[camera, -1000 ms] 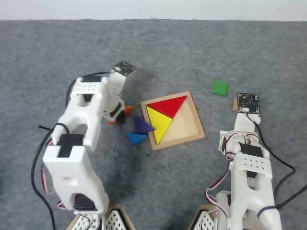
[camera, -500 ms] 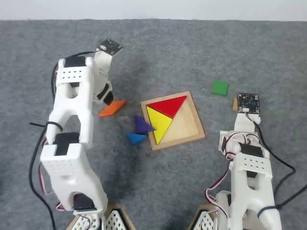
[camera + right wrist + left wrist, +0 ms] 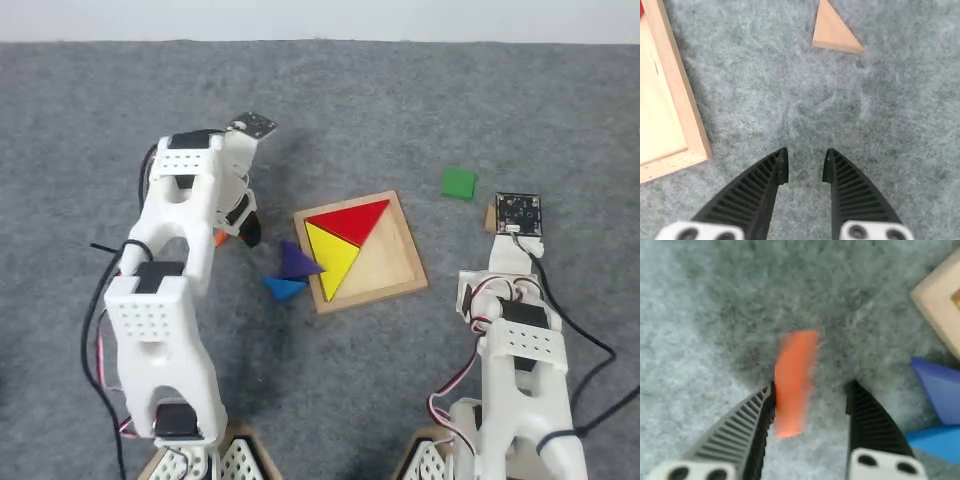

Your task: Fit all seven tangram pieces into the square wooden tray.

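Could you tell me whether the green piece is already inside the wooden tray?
No, the green piece lies on the grey mat outside the wooden tray.

Through the left wrist camera the orange piece (image 3: 794, 382) is smeared; it may be a parallelogram, hard to say. The tray (image 3: 938, 295), purple piece (image 3: 940, 387) and blue piece (image 3: 935, 440) run off that picture's edge. From above, the left arm (image 3: 185, 215) covers all but a sliver of the orange piece, and the right arm's camera board (image 3: 518, 213) half hides the wooden triangle (image 3: 489, 217).
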Tool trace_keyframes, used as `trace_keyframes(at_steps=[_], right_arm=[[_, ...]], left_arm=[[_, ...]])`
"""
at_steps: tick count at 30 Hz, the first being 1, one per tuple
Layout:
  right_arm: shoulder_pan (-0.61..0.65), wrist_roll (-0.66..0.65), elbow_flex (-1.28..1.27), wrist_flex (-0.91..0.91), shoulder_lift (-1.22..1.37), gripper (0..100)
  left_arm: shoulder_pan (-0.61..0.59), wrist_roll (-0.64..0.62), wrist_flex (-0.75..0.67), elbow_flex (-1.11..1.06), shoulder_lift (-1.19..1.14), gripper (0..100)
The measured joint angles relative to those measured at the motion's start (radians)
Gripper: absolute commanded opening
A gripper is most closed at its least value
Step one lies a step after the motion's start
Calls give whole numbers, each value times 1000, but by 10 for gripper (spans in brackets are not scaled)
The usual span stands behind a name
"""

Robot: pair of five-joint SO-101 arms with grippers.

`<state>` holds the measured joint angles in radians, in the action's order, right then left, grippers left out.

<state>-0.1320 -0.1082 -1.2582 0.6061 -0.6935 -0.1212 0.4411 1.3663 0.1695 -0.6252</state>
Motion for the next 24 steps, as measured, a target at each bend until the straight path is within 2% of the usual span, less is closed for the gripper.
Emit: trace_keyframes(at_steps=[6, 14, 22, 24], right_arm=[[-2, 0, 0, -3, 0, 123], [-2, 0, 0, -3, 0, 123], [-2, 0, 0, -3, 0, 122], [0, 0, 0, -3, 0, 121]], left_arm=[[2, -5, 0, 6, -3, 228], [28, -21, 75, 57, 2, 228], [34, -28, 104, 57, 100, 228], [34, -69, 106, 57, 127, 228]])
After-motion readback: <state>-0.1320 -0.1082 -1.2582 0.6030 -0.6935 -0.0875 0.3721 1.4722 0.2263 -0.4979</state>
